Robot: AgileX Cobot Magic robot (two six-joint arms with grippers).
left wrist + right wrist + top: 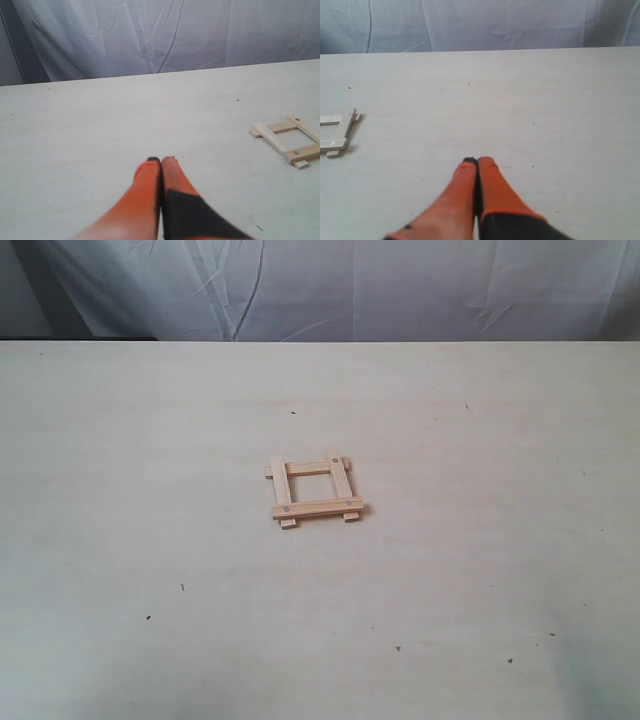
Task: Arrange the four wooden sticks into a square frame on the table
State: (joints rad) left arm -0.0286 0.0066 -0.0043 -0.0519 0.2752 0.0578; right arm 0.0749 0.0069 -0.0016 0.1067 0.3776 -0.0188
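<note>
Sticks (pixel 316 507) pale wood; table (pixel 140 470) cream, dark specks; left tool (pixel 161 161), right tool (pixel 477 160) orange+blk.

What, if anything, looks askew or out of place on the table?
Nothing stands out. The square frame lies closed at four corners, ends overhanging slightly; the left gripper and right gripper, both shut, sit clear of it.

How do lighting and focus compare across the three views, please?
Exterior view: soft, even light, no glare; the square frame casts only a thin shadow on the table. Left wrist view: the left gripper is blurred up close, the frame sharper. Right wrist view: the right gripper is likewise soft; the picture's edge crops the frame.
</note>
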